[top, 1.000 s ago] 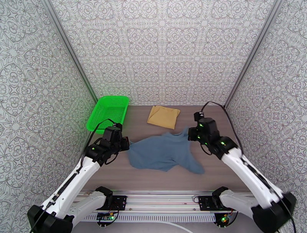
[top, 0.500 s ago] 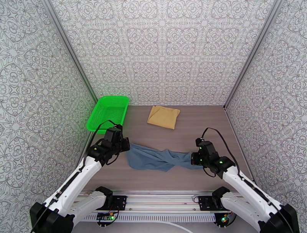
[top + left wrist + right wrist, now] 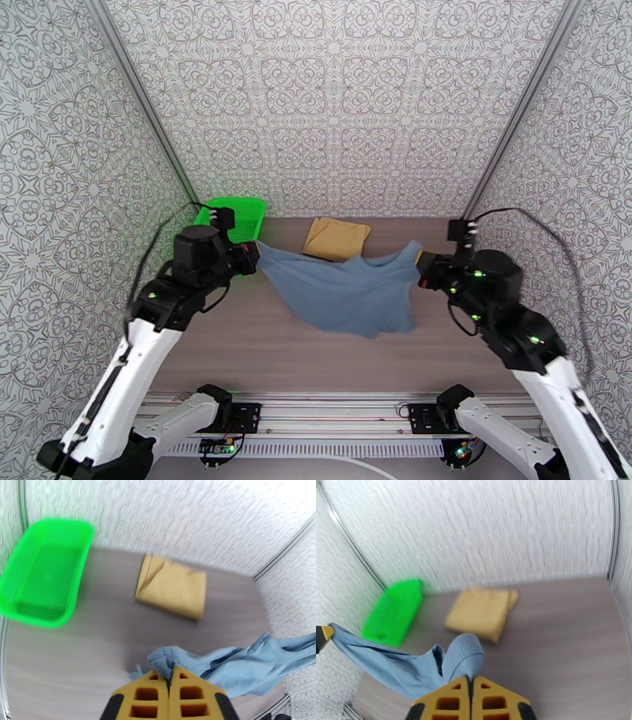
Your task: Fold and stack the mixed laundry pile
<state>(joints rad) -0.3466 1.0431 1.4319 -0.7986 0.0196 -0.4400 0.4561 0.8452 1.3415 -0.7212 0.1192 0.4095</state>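
slate blue-grey sleeveless tank top (image 3: 347, 292) hangs stretched above the counter (image 3: 261, 355), corners pinched in closed left fingers (image 3: 148, 695) and right fingers (image 3: 450, 703), likely to spread it for folding; mustard-yellow folded cloth (image 3: 337, 241) lies at the far edge.

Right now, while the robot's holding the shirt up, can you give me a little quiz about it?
1. True or false: the left pincer and the right pincer are both shut on the blue-grey tank top.
2. Fill in: the green mesh basket stands at the table's far ___ corner.
3. Where is the mustard-yellow cloth? A) in the basket B) folded on the table C) in a pincer
Key: 1 true; 2 left; 3 B.
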